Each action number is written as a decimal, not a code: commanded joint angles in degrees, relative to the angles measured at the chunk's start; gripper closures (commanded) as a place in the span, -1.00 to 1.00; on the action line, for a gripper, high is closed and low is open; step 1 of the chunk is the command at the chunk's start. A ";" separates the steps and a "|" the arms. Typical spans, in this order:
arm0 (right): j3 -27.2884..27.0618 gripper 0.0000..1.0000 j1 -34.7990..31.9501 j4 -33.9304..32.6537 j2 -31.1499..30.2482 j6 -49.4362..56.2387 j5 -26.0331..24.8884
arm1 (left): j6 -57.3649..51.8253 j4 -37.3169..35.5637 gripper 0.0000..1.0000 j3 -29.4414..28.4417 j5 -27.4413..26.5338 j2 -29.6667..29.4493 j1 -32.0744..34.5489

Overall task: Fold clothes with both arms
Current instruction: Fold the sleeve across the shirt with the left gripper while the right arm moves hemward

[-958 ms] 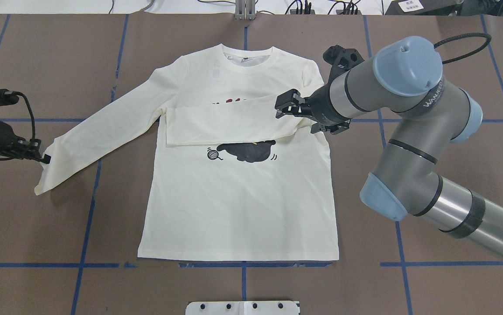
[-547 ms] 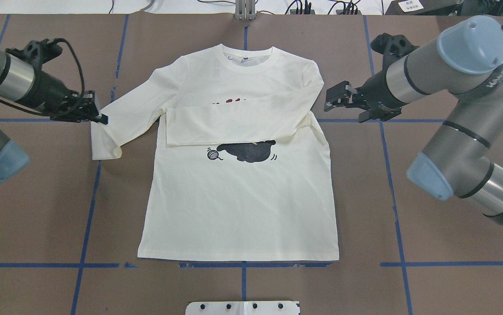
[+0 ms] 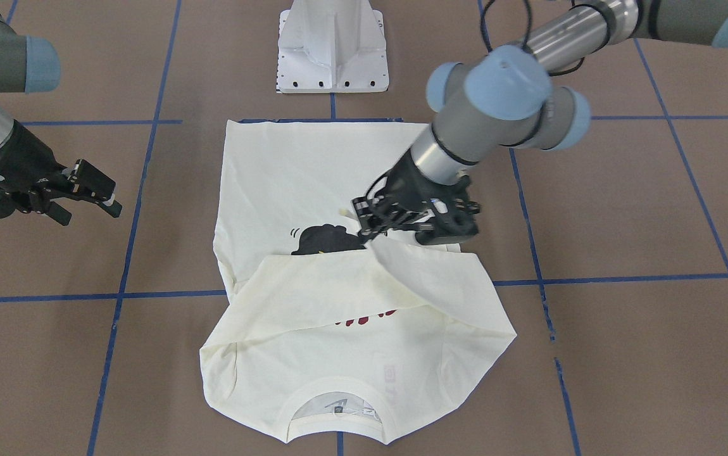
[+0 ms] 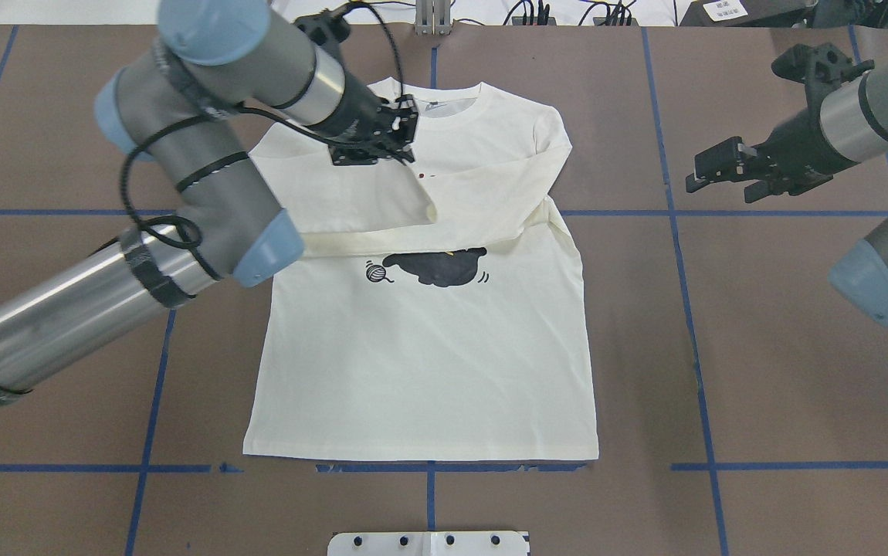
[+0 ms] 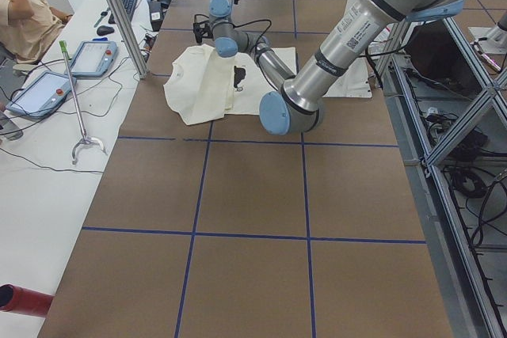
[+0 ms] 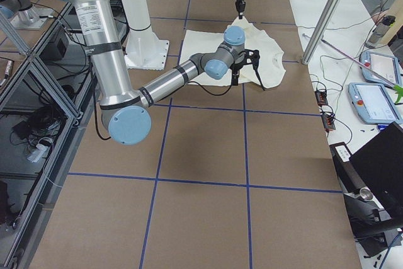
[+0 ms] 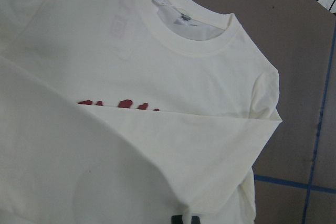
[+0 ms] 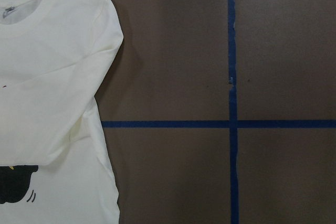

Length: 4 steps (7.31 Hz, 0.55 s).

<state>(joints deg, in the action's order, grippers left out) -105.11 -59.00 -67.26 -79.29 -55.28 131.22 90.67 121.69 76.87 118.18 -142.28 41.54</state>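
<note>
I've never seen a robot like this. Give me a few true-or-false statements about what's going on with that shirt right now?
1. The shirt lies with its cat picture facing up. True.
2. Both grippers grip the shirt. False: only the left gripper holds the lifted sleeve; the right gripper hangs open beside the shirt, over the table.
3. The other sleeve lies folded across the chest. True.
4. The bottom edge is folded up. False: the hem lies flat, unfolded.
</note>
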 commanded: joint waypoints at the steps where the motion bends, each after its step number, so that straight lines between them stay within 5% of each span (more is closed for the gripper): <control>1: 0.26 -1.00 -1.03 2.04 -2.44 2.01 0.62 | 4.57 5.46 1.00 -12.85 -12.66 -10.81 -9.94; 2: -0.44 -1.00 -1.03 2.05 -2.71 1.23 0.44 | 4.77 6.28 1.00 -15.67 -14.80 -12.74 -11.90; 3: -1.49 -1.00 -1.03 2.05 -3.24 1.14 0.62 | 4.78 6.54 0.72 -17.09 -14.91 -13.28 -13.23; 4: -1.15 -1.00 -0.94 2.05 -3.24 1.13 0.44 | 4.43 6.55 -0.54 -17.01 -15.00 -13.12 -13.76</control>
<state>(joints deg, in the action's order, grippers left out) -106.12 -59.98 -65.27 -82.28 -54.05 131.75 95.21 127.88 60.82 103.85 -154.95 29.07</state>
